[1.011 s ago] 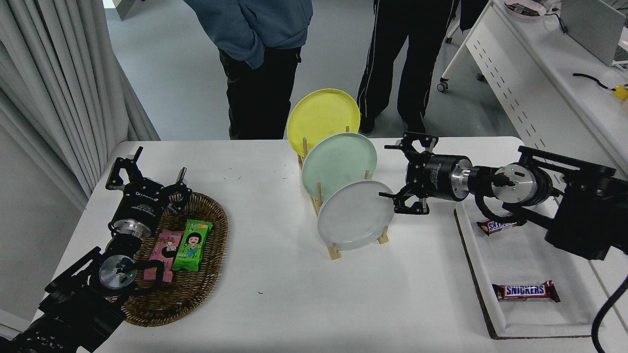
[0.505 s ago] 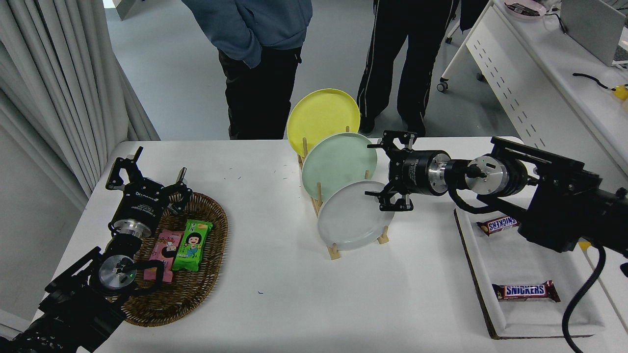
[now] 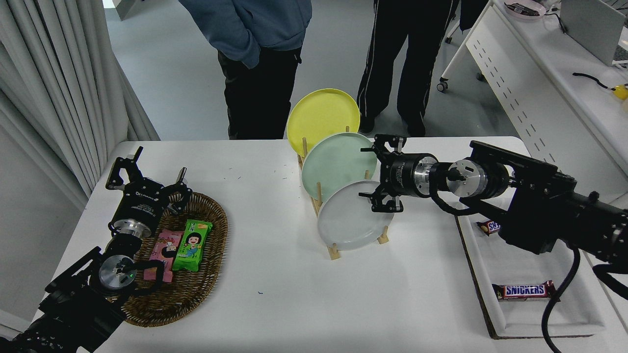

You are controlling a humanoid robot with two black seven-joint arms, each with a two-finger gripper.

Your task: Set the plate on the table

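Right gripper (image 3: 377, 178) with fingers spread, astride the upper right rim of the grey plate (image 3: 349, 218) upright in its rack (image 3: 333, 251), left gripper (image 3: 147, 180) parked over the basket (image 3: 206, 289), fingers released, white desk (image 3: 304, 299)

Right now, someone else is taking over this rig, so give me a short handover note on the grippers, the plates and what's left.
Right gripper: jaws open around the upper right rim of the grey plate, not closed on it.
Left gripper: open, parked over the wicker basket at lower left.
The grey plate stands upright in the front slot of the wooden rack, ahead of the green plate and yellow plate.
Done: reach to the plate.
Left: grip, lift out, lay it on the table.
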